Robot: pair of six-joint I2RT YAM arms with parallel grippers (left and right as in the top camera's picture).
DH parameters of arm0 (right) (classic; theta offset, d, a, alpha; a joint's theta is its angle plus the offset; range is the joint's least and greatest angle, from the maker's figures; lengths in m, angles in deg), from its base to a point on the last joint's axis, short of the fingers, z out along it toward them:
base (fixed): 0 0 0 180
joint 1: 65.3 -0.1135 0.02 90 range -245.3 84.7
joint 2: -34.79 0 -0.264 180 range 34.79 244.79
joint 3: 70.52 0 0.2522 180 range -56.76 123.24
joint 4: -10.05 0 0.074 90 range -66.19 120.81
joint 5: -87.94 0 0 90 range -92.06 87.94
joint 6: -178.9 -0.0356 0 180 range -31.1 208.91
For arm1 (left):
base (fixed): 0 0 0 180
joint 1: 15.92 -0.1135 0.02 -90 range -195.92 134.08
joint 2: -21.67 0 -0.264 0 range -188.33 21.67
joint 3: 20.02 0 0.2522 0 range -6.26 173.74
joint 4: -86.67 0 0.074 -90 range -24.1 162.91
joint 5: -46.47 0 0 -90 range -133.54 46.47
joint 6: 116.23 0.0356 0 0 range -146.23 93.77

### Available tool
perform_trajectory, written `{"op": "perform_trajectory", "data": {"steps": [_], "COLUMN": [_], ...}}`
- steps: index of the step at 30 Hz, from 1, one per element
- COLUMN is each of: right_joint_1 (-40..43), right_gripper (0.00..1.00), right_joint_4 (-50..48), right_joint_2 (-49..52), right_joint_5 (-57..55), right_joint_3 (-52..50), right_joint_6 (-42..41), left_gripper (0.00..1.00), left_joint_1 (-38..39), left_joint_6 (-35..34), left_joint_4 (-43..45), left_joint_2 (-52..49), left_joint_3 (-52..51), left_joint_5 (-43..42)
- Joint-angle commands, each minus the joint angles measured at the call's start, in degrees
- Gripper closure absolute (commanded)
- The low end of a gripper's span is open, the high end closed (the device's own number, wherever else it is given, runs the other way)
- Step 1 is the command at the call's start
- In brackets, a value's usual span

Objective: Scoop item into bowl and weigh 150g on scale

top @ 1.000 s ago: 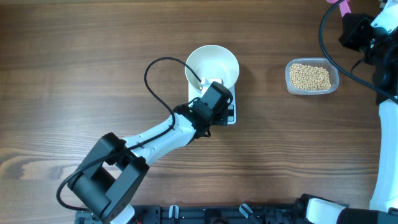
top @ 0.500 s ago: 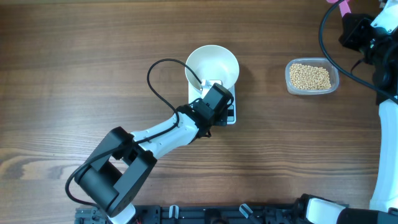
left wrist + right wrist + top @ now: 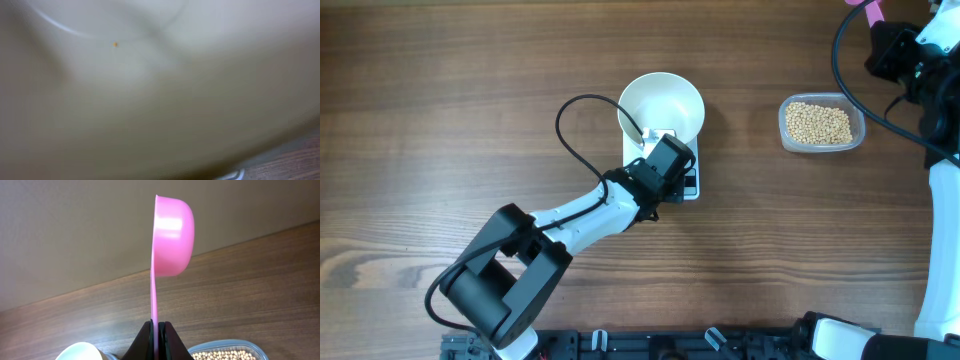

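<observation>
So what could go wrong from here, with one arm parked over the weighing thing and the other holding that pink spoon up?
1. The left gripper sits over the scale, close against the empty bowl. If it leans on either, it might nudge the bowl or skew the reading.
2. The right gripper pinches only the thin handle of the pink scoop, which could twist or slip when digging into the beans.
</observation>
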Motion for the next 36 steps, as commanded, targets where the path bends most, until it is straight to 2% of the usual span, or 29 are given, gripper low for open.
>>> {"op": "perform_trajectory", "data": {"steps": [1,36], "right_joint_1": [0.0,0.0], "right_gripper": [0.96,0.96], "right_joint_4": [0.0,0.0], "right_joint_2": [0.1,0.1], "right_joint_5": [0.9,0.9], "right_joint_3": [0.1,0.1], "right_joint_6": [0.9,0.9], "left_gripper": [0.96,0.96], "left_joint_1": [0.3,0.3], "left_joint_6": [0.5,0.5], "left_joint_4": [0.0,-0.5], "left_joint_2": [-0.3,-2.7], "left_joint_3": [-0.4,-0.4], "left_joint_5": [-1.0,0.4]}}
